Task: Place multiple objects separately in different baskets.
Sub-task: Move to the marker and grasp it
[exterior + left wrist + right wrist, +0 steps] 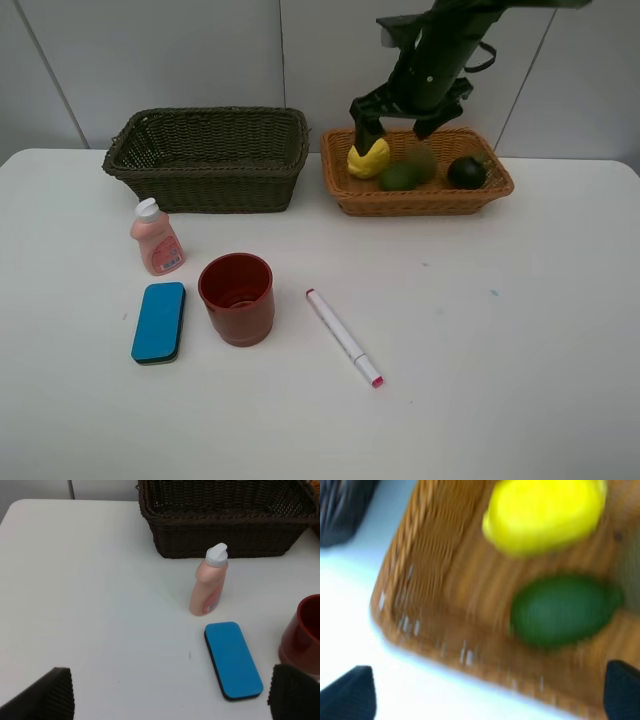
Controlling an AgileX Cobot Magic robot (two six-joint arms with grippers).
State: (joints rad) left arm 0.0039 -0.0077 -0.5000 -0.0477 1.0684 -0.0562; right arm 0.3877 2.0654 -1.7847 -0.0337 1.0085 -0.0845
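Lemon (369, 158): lies in the left end of the light orange-tan basket (420, 206), just beside the lime (399, 178).
Other fruit: kiwi (422, 160) behind the lime, mangosteen (466, 172) at the right end of the same basket.
Right pincer (398, 122): spread wide above the lemon and lime, holding nothing.
Dark olive-brown basket (205, 160): left of the light one, on the bench (500, 350).
Bench items: pink bottle (156, 238) upright, blue eraser (159, 321) flat, red cup (237, 298) upright, marker (343, 337) lying apart.
Left pincer (170, 697): wide open, empty, above the bench near the eraser.
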